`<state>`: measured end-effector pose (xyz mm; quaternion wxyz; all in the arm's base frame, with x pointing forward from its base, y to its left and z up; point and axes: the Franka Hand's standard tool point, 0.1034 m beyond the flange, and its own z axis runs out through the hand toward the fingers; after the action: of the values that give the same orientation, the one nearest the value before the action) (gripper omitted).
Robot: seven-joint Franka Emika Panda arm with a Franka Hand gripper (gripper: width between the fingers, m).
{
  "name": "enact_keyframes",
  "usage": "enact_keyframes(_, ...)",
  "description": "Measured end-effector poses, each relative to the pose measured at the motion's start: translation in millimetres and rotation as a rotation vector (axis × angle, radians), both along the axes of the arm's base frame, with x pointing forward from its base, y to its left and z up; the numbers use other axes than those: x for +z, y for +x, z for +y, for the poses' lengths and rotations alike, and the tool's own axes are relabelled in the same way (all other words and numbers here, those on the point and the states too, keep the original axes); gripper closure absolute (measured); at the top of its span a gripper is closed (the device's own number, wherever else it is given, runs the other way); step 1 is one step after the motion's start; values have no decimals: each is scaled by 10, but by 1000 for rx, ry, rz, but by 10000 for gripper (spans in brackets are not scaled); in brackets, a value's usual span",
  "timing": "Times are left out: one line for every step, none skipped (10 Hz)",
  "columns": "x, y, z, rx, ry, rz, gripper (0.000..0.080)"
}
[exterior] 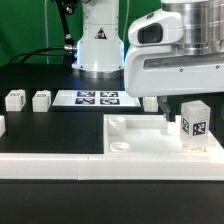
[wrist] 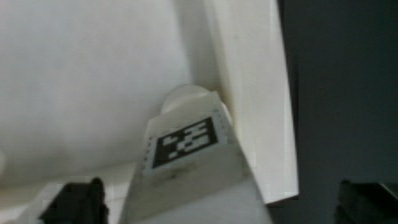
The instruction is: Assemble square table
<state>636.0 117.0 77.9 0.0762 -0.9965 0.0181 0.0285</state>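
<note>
black desk [exterior: 60, 128]: a leg block [exterior: 15, 98], a second leg block [exterior: 41, 98] and the marker board [exterior: 97, 98] toward the robot-side edge; square top [exterior: 140, 135] just beside the white rail [exterior: 50, 166] along the opposite edge.

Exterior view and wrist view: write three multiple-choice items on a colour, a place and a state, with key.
1. The work surface is: A black, B white, C red.
2. The leg block below the hand stands: A on the work surface, B inside the tabletop, C atop another leg.
3. The hand is: A shut on the leg block, B shut on nothing, C open.
1 A, dark around the parts; 2 B, white floor and rim wall beside it; 3 C, both fingers clear of it.
</note>
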Motion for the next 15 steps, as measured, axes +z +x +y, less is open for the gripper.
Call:
enact_keyframes(2, 11, 2, 2, 4, -6, 150)
enact_keyframes(2, 10, 2, -16, 3, -3, 173)
enact_keyframes(2, 10, 2, -22, 3, -2, 173)
enact_keyframes(2, 10, 6, -73, 1, 6, 361)
enact_keyframes(2, 12, -11, -146, -7, 16, 361)
enact_keyframes(-4, 13, -35, -214, -11, 27, 499)
enact_keyframes(-5, 13, -39, -293, -16, 39, 500)
enact_keyframes(-3, 5, -37, -444, -30, 52, 500)
enact_keyframes(-4, -16, -29, -592, -44, 67, 500)
enact_keyframes(-13, -26, -21, -710, -53, 84, 502)
enact_keyframes(-20, -28, -22, -880, -55, 110, 502)
enact_keyframes(-23, -28, -22, -1069, -42, 150, 502)
enact_keyframes(-27, -23, -37, -1214, -22, 189, 502)
enact_keyframes(-37, -31, -54, -1372, 3, 232, 502)
enact_keyframes(-42, -40, -41, -1416, 1, 241, 502)
